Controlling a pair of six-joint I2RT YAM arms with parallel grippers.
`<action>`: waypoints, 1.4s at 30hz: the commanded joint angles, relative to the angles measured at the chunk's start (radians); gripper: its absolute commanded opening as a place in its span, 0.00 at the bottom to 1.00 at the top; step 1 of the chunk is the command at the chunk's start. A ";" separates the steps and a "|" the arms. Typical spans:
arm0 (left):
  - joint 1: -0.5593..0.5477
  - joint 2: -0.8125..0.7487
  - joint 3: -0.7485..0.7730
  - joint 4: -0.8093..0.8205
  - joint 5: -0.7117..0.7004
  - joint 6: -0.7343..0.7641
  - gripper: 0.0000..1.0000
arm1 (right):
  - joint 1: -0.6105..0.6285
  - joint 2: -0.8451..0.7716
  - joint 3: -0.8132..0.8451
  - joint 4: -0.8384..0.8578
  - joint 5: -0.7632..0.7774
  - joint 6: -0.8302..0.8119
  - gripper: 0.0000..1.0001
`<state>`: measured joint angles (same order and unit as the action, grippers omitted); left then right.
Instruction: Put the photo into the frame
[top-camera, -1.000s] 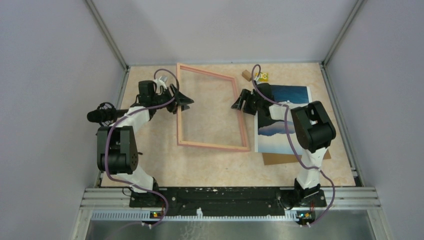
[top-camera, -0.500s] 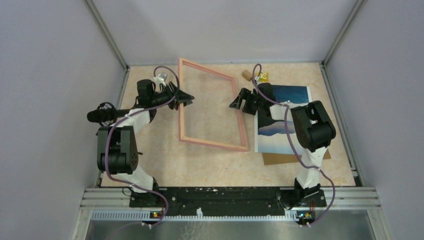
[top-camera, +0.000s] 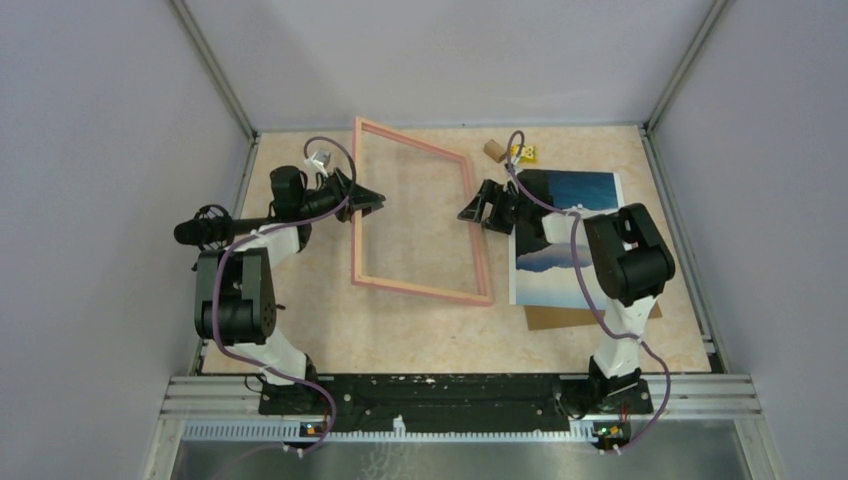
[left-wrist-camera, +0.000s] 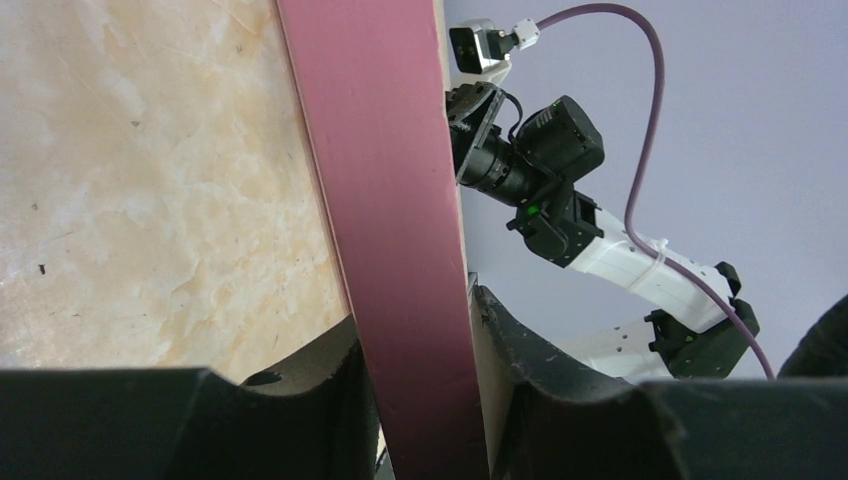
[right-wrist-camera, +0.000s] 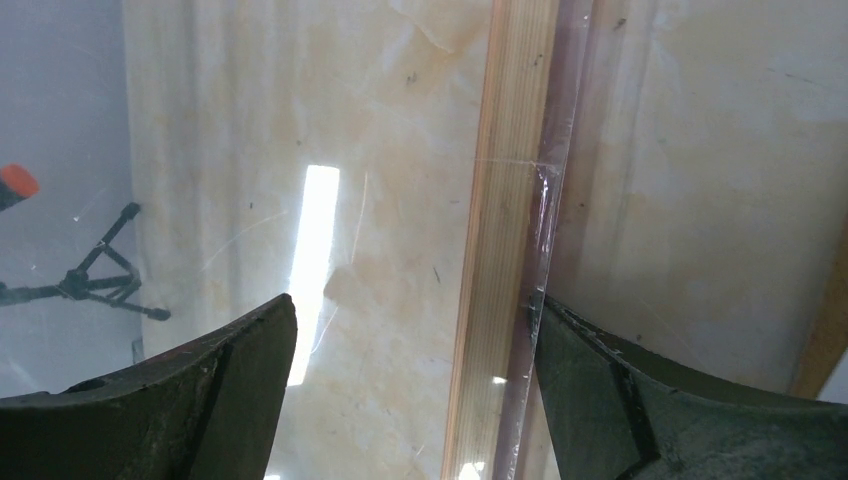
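The frame (top-camera: 420, 291) is near the middle of the table (top-camera: 420, 340) and sits tilted. Its left rail is raised, and the far-left corner shows against the back wall. The left tool (top-camera: 371, 197) is clamped on that left rail. In the left wrist view, the two black fingers (left-wrist-camera: 520, 380) press on either side of the pink rail (left-wrist-camera: 390, 200). The right arm shows beyond the rail, against the wall.

The right tool (top-camera: 470, 210) is at the frame's right rail with its jaws spread wide and grips nothing. In the right wrist view, the light-wood rail (right-wrist-camera: 500, 250) runs between the fingers, close against the right-hand one (right-wrist-camera: 640, 400) and well apart from the other. A clear pane in the frame throws back a bright strip of light.

The photo (top-camera: 565, 240) lies face up on the right of the table, just beside the frame and partly under the right arm. A brown board (top-camera: 560, 318) sticks out from under its near edge.

A small cork-coloured piece (top-camera: 493, 150) and a yellow item (top-camera: 525, 153) lie beside each other at the far edge. The yellow item has dark marks, too small to read.
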<state>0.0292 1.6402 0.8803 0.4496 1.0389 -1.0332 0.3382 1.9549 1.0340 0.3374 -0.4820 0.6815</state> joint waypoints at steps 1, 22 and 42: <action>0.004 -0.004 0.014 0.031 0.019 0.037 0.41 | 0.007 -0.074 0.016 -0.186 0.107 -0.098 0.84; 0.009 0.057 -0.059 0.220 0.060 -0.054 0.46 | 0.084 -0.177 0.043 -0.255 0.200 -0.128 0.80; 0.009 0.028 -0.084 0.139 0.023 0.006 0.52 | 0.150 -0.269 0.013 -0.208 0.294 -0.053 0.79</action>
<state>0.0444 1.7058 0.7944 0.5758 1.0641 -1.0618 0.4606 1.7988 1.0428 0.0284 -0.1509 0.5854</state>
